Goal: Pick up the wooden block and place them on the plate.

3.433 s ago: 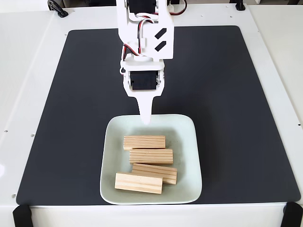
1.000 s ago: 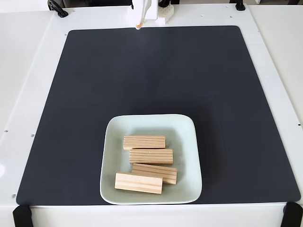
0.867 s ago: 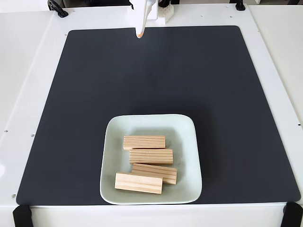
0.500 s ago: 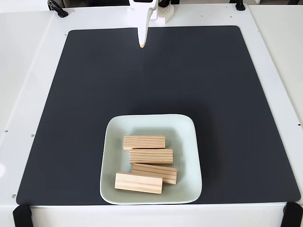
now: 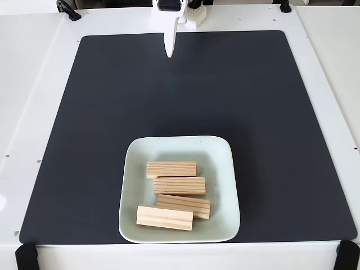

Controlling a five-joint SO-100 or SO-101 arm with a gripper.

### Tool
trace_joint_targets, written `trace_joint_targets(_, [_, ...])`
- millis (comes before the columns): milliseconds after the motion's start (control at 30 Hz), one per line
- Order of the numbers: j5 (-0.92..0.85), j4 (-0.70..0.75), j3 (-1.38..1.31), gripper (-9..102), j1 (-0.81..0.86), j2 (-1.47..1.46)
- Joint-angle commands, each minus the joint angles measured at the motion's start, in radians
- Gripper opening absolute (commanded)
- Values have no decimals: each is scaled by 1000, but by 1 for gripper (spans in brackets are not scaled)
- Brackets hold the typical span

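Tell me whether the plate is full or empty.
Loaded: the plate holds four wooden blocks, lying flat across its middle.

- We see four wooden blocks (image 5: 171, 169) (image 5: 179, 186) (image 5: 183, 206) (image 5: 165, 217) of pale, unfinished-looking pine, with fine grain lines along their matt faces.
- We see the plate (image 5: 223, 185) as smooth, mint-white, faintly glossy, like glazed ceramic.
- We see the mat (image 5: 112, 112) as dark, flat and matt.
- We see the table (image 5: 34, 84) as smooth white.
- We see the gripper (image 5: 169, 50) as white, smooth plastic.
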Motion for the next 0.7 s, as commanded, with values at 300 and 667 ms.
trace_joint_targets(300, [-6, -5, -15, 0, -12, 6])
trace_joint_targets(667, [-6, -6, -15, 0, -12, 5])
